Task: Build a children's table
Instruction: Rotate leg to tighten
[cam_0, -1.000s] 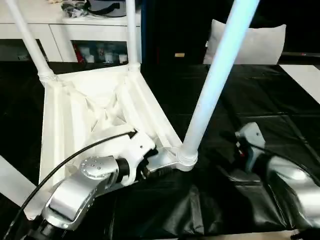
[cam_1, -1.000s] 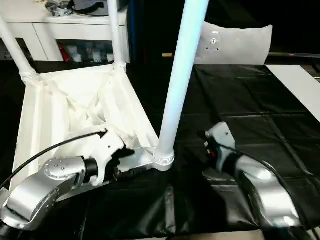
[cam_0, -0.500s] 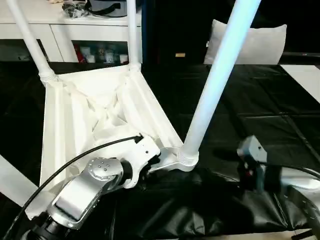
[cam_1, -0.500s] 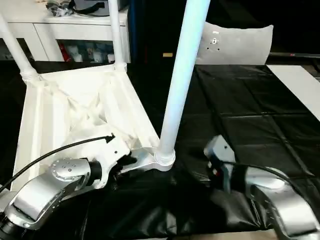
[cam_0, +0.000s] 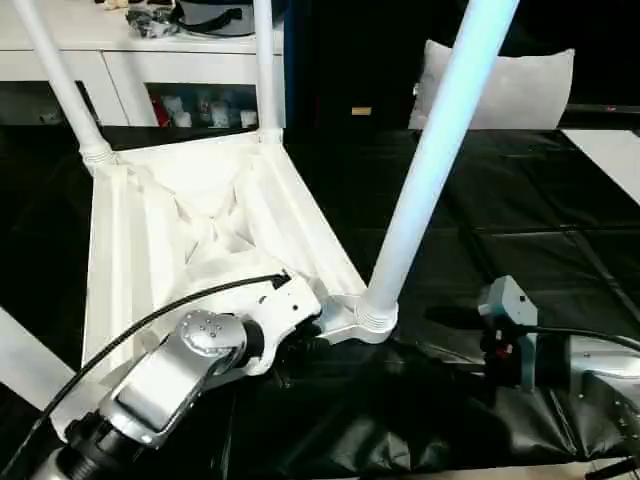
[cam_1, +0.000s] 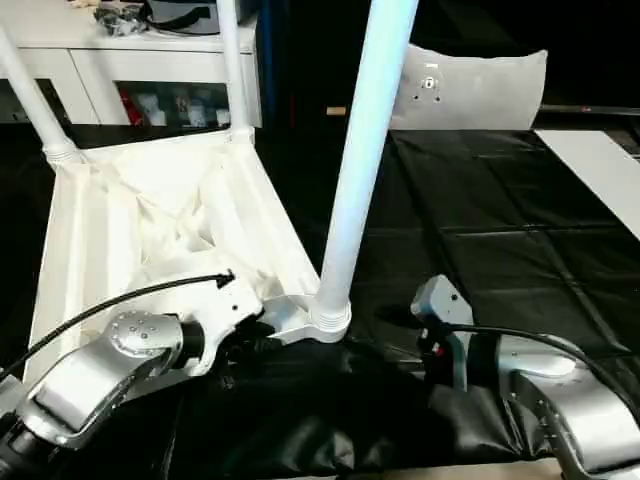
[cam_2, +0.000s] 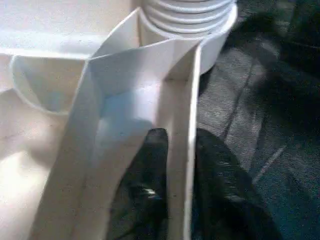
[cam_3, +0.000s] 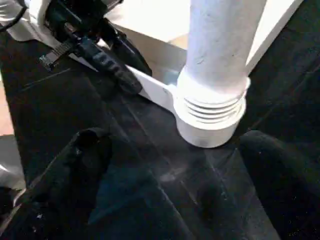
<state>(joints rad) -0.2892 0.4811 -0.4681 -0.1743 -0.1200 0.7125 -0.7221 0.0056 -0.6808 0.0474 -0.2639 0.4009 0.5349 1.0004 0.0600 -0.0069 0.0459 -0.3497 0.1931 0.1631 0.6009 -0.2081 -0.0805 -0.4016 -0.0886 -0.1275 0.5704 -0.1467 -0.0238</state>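
Tabletop (cam_0: 200, 215), white plastic, lies upside down on a surface covered in black sheeting (cam_0: 500, 200), its X-ribbed underside facing up. Four white tube legs stand in its corner sockets: one at the near right corner (cam_0: 430, 170), one at the far right corner (cam_0: 263, 65), one at the far left corner (cam_0: 55, 80) and one at the near left corner; the first three run out past the top of the head views, so their upper ends are cut off. The near left corner of the tabletop is partly hidden behind the left forearm, and a white strip (cam_0: 20, 360) at the left edge of the left eye view is the fourth leg, cut off.

The left arm reaches in from the lower left, and the left tool (cam_2: 170, 175) is closed on the tabletop's near rim: in its wrist view one black finger (cam_2: 145, 195) sits inside the thin upright wall and the other outside it, just beside the ribbed socket (cam_2: 190, 15) of the near right leg.

The right arm lies low over the sheeting on the right. The right tool (cam_3: 165, 165) stands wide open and holds nothing, its fingers apart on either side of the socket collar (cam_3: 210, 110), near it but not touching.

A white cabinet (cam_0: 150, 70) stands behind the far edge.
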